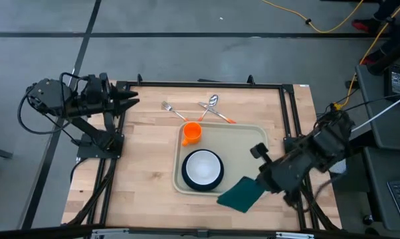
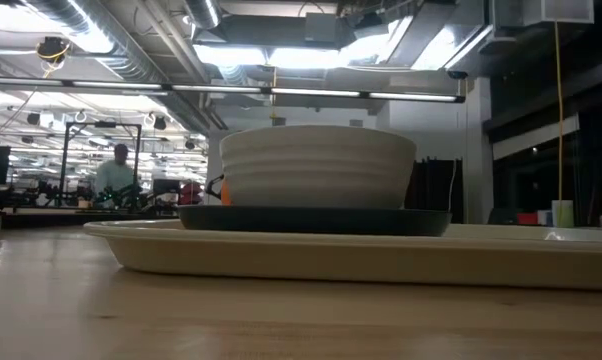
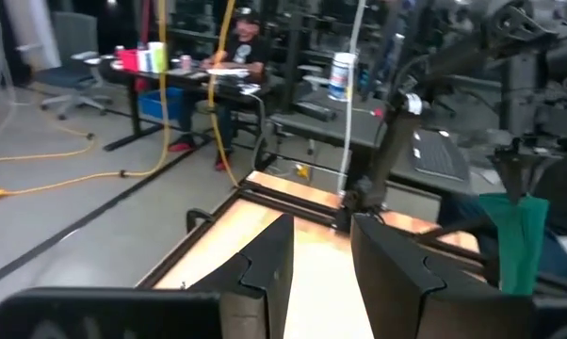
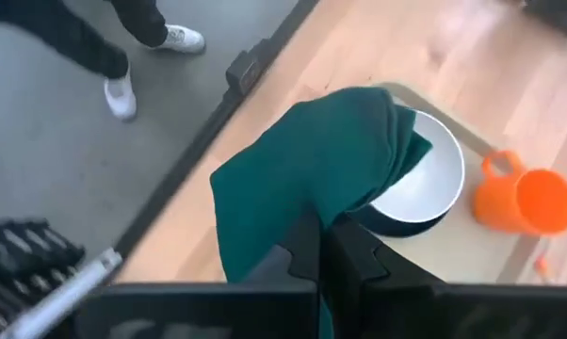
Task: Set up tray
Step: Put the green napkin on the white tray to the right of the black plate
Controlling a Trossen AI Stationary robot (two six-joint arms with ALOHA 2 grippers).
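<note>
The large cream-beige rectangular plastic tray point(image 1: 243, 136) with rounded corners lies in the middle of the light wooden table point(image 1: 147, 159). On the tray stands a round dark teal plate point(image 1: 202, 182) with a white ribbed bowl point(image 1: 202, 167) on it, and at the far left corner of the tray lies a small orange plastic cup point(image 1: 192, 131) with a handle. Just beyond the far rim of the tray, on the wood, lie a silver fork point(image 1: 171, 110) and a silver spoon point(image 1: 209, 106) with an orange-handled utensil crossing it. The right gripper point(image 4: 323, 247) is at the near right corner of the tray, and its fingers are closed on a dark green cloth napkin point(image 1: 241, 194), which hangs over this corner and partly over the wood in front of the tray. The left gripper point(image 3: 321, 268) waits well apart from the tray, at the left edge of the table, with its two dark fingers parted and nothing between them. Beyond the table a person point(image 3: 238, 47) sits at a desk.
</note>
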